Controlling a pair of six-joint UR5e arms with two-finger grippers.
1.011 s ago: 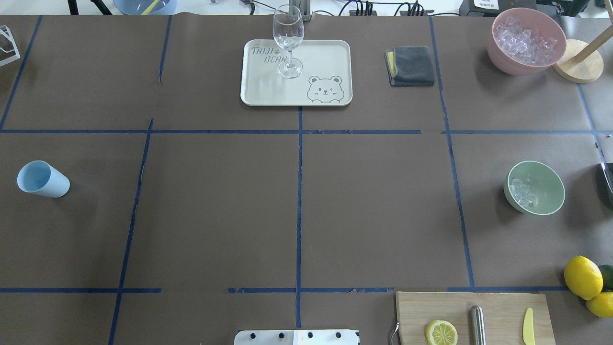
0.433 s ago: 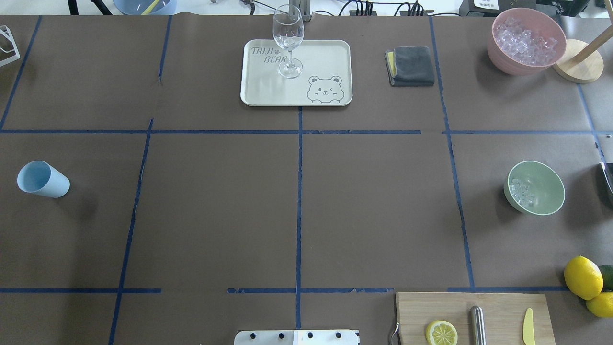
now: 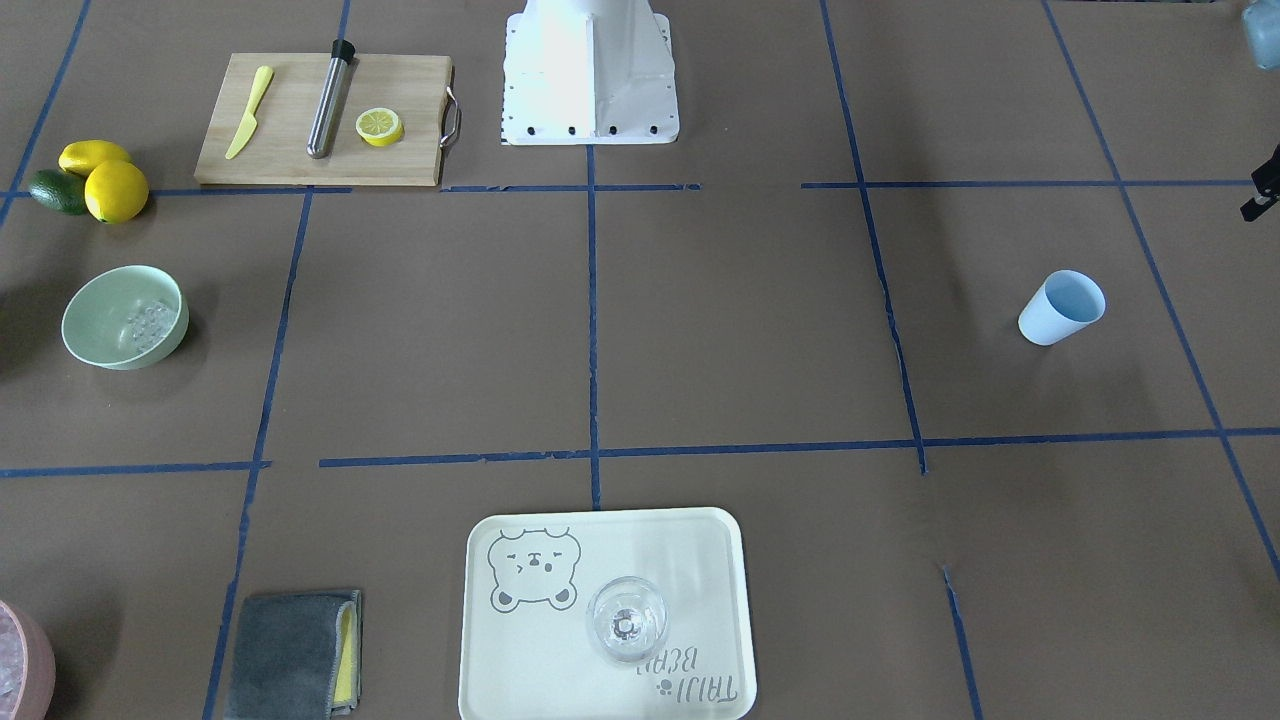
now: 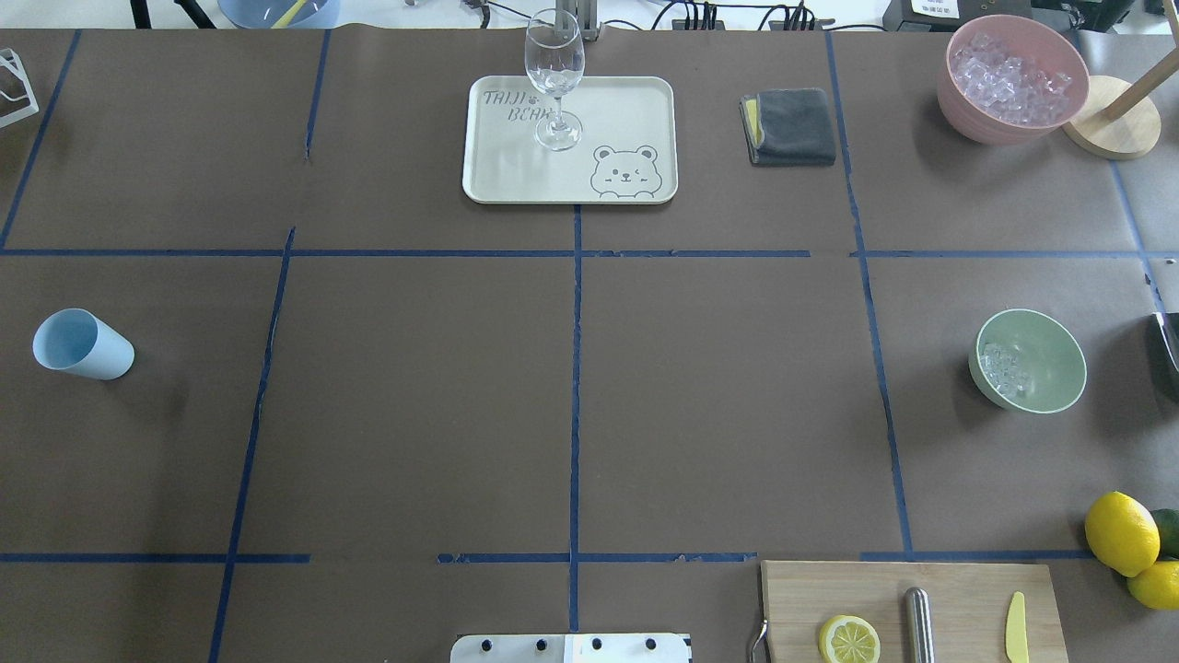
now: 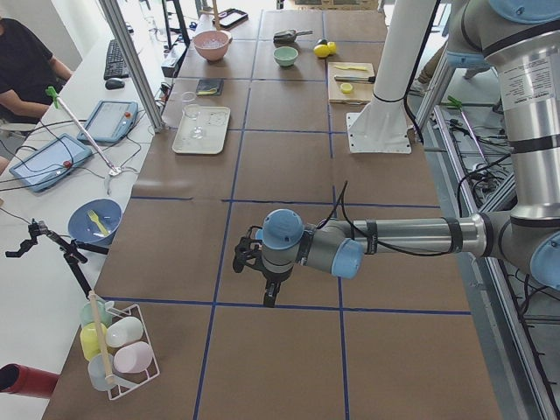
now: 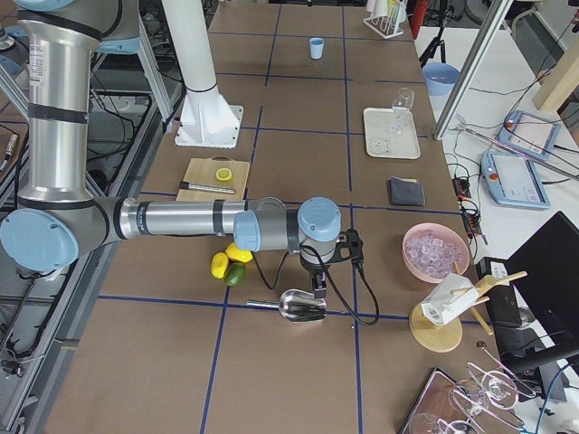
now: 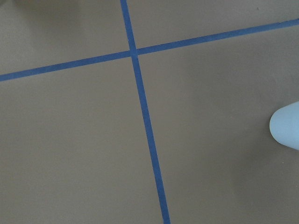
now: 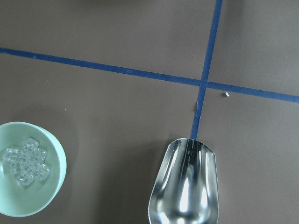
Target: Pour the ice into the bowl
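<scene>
Right: the bowl (image 4: 1059,368) stands upright on the right side of the table, well apart from the pink container (image 4: 963,106) in the far right corner. The ice (image 4: 1002,368) is in the bowl, a small heap of clear cubes against its left inner wall. My right wrist camera shows the same heap, low in the pale green basin.

A metal scoop (image 8: 187,196) lies on the table paper beside the bowl, not touching it. Its shiny hollow is empty and its mouth points at a crossing of blue tape lines.

My right gripper (image 6: 318,287) hangs over that scoop. It shows only in the side view, small and dark, so I cannot tell whether the fingers are parted or closed, but they do not touch the scoop.

My left gripper (image 5: 269,296) points down over bare paper at the left end of the table, close to a tape line. Its finger spacing is also unreadable from the side.

A light blue cup (image 4: 83,344) stands on the left side, at the right edge of my left wrist view. On the far side, a wine glass (image 4: 554,83) stands on a cream tray (image 4: 636,110).
</scene>
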